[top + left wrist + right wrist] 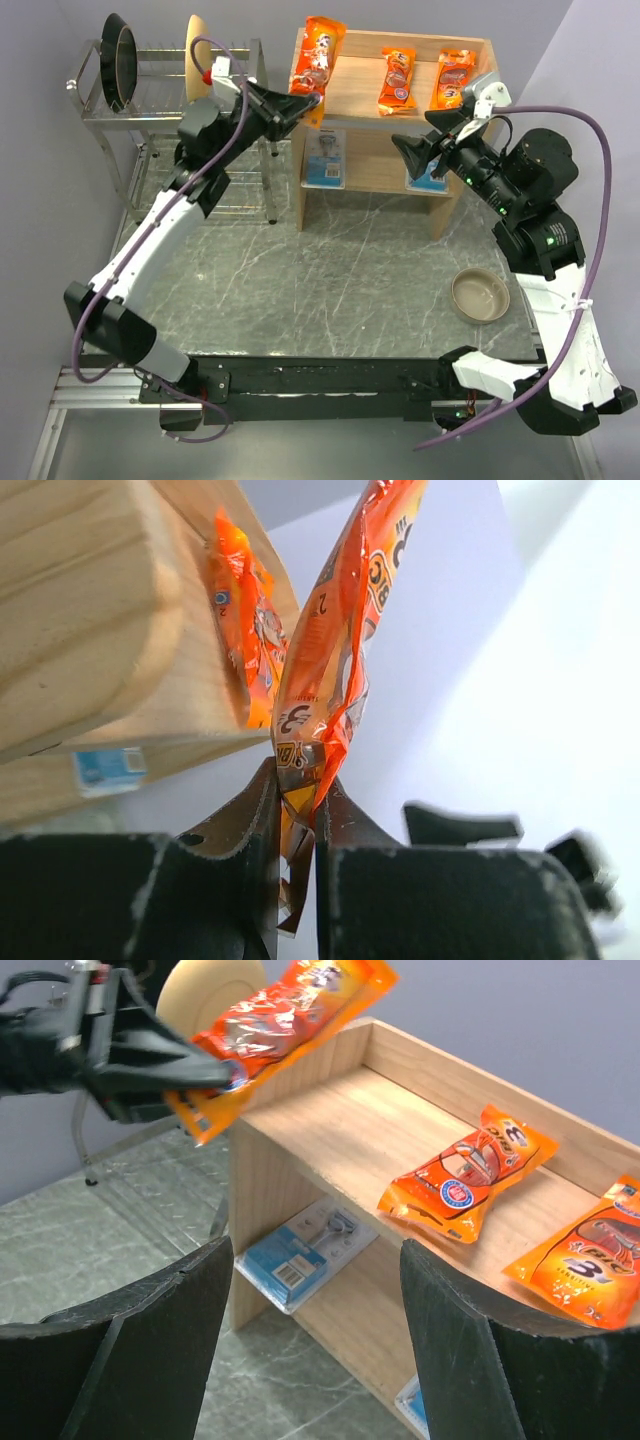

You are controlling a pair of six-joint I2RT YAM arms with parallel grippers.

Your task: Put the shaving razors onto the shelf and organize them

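My left gripper (308, 102) (300, 780) is shut on the bottom end of an orange packet of shaving razors (318, 58) (335, 650) (290, 1020). It holds the packet upright over the left end of the wooden shelf (355, 88) (330, 1130). Two more orange packets (397, 80) (455, 80) lie flat on the top tier. Two blue blister cards (325, 158) (430, 178) rest on the lower tier. My right gripper (425, 138) (315, 1250) hangs open and empty in front of the shelf's right half, pointing at the lower tier.
A chrome dish rack (150, 110) stands left of the shelf with a dark pan (120, 60) and a beige plate (195, 45) in it. A brown bowl (480, 295) sits on the marble tabletop at the right, near my right arm.
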